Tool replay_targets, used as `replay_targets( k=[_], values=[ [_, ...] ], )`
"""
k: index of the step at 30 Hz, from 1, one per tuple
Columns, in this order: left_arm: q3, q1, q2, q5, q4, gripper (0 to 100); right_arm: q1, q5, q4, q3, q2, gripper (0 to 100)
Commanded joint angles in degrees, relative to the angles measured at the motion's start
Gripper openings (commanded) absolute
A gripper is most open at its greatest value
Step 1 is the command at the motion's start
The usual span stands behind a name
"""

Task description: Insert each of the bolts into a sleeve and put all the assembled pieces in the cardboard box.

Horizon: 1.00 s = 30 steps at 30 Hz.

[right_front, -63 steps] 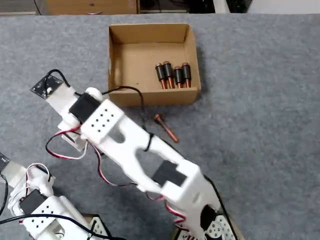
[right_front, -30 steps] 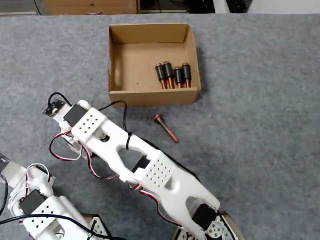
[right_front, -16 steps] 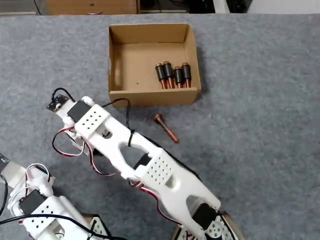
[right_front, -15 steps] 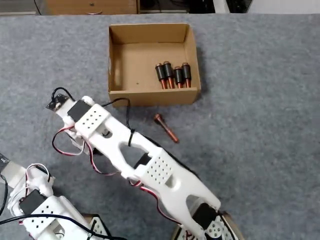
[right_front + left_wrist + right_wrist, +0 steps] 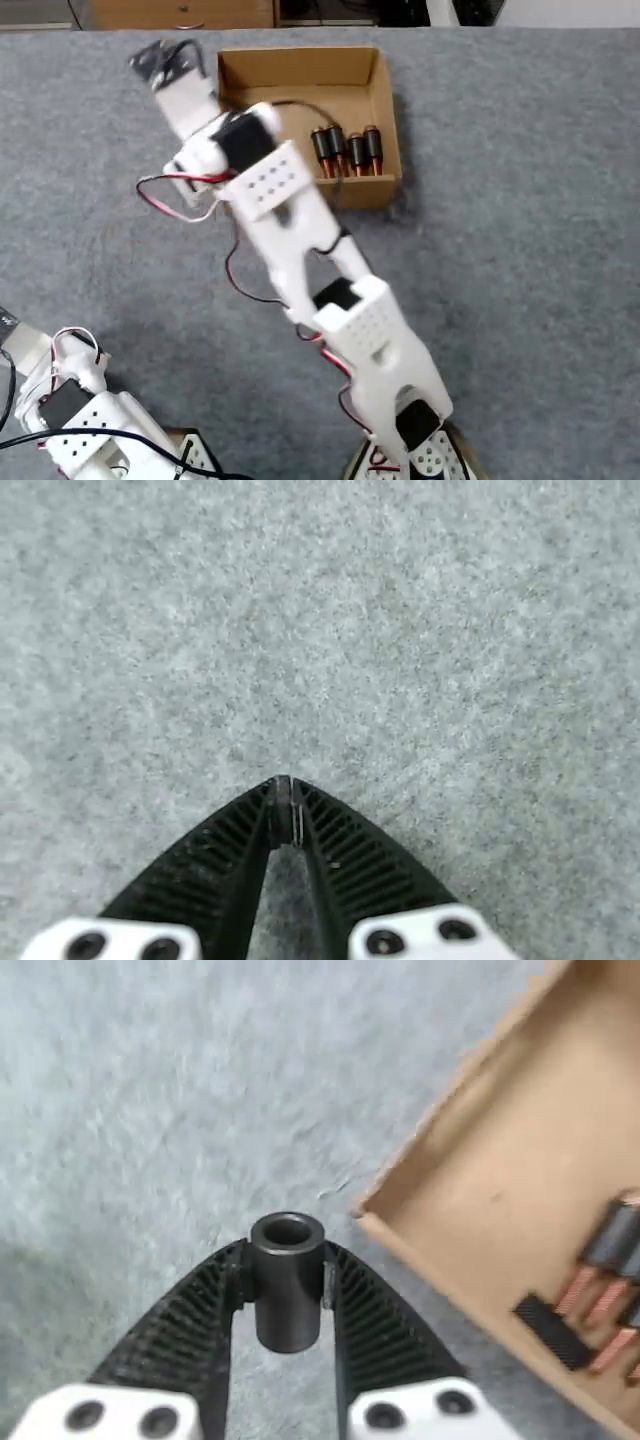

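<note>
The right end effector pinches a black sleeve, its open bore exposed, above the desk just outside a corner of the cardboard box, likely awaiting a bolt. 4 assembled pieces lie inside the box. The left end effector hangs pressed together, empty.

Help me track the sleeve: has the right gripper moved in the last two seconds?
Yes. The right gripper, shut on a sleeve, swung away from the arm bases, from short of the cardboard box's near left corner to beside that corner.
</note>
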<state>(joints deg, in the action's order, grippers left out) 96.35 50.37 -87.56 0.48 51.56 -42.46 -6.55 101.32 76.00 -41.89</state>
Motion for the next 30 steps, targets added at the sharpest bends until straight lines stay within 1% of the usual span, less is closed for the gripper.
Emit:
replay_targets(
  k=[1, 4, 10, 15, 20, 24, 28, 30],
  values=[
    [-3.6, -3.08, -0.48, -0.53, 1.85, 2, 3.21, 0.35, 1.14, 2.86, 12.26, 0.2],
    [-8.09, -6.95, -0.48, -0.44, 5.27, 2, 5.85, 0.26, 1.14, 2.77, 19.47, 0.2],
    [-24.35, -16.09, 0.04, -0.09, 15.74, 2, 11.82, 0.26, 1.14, 2.68, 32.57, 0.2],
    [-36.57, -23.65, 0.13, 4.92, 22.24, 2, 17.54, 0.18, 1.14, -3.56, 44.7, 0.2],
    [-48.18, -35.96, 0.92, 9.05, 27.34, 2, 23.87, -2.2, 0.79, -14.02, 57.89, 0.2],
    [-58.55, -43.87, 6.99, 13.01, 31.47, 2, 27.56, -2.2, 0.79, -20.97, 65.45, 0.2],
    [-73.58, -51.87, 18.24, 17.58, 36.66, 2, 36.44, -2.2, 0.97, -26.15, 72.04, 0.2],
    [-81.23, -55.21, 24.48, 18.81, 38.51, 2, 39.08, -2.2, 0.97, -29.58, 75.56, 0.2]
  ],
)
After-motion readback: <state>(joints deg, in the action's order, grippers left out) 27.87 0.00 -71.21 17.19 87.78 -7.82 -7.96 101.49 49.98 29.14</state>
